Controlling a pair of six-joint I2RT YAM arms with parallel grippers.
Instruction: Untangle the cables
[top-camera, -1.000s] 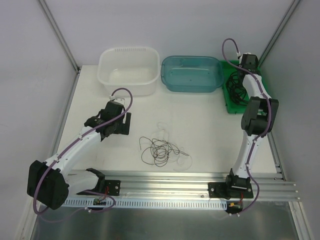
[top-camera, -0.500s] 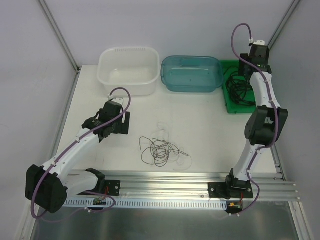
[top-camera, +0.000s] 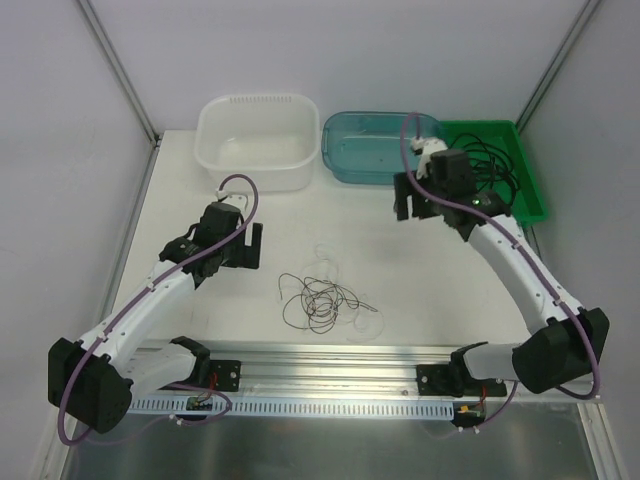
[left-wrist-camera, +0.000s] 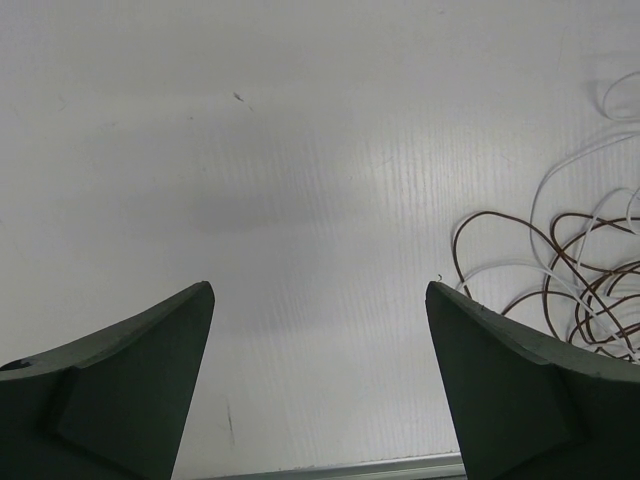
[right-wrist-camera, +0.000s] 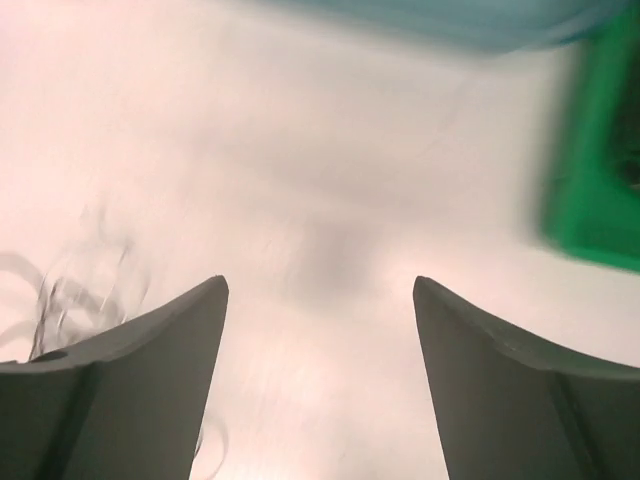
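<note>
Cables (top-camera: 320, 300): a small knot of thin cords on the white table (top-camera: 420, 280), with nothing touching it
Black cord (top-camera: 487, 168): a thicker one, lying loose in the green tray (top-camera: 500, 126) at the far right
Left gripper (top-camera: 250, 246): fingers spread wide, holding nothing, low over the table near the knot's left side
Right gripper (top-camera: 408, 204): fingers spread wide too, holding nothing, up near the blue tub (top-camera: 385, 172), well apart from the knot
Step now: I think the right gripper is going for the next cord
How to do it well: pick a loop that sticks out at the edge, pinch only that one and pull slowly sideways; the left gripper could hold the rest down so the whole knot does not slide along
Count: two grippers, two tubs (one white tub (top-camera: 258, 100), one blue), one tray, one knot, one black cord; the knot has dark brown wires and one white one, but I cannot tell how many dark ones
</note>
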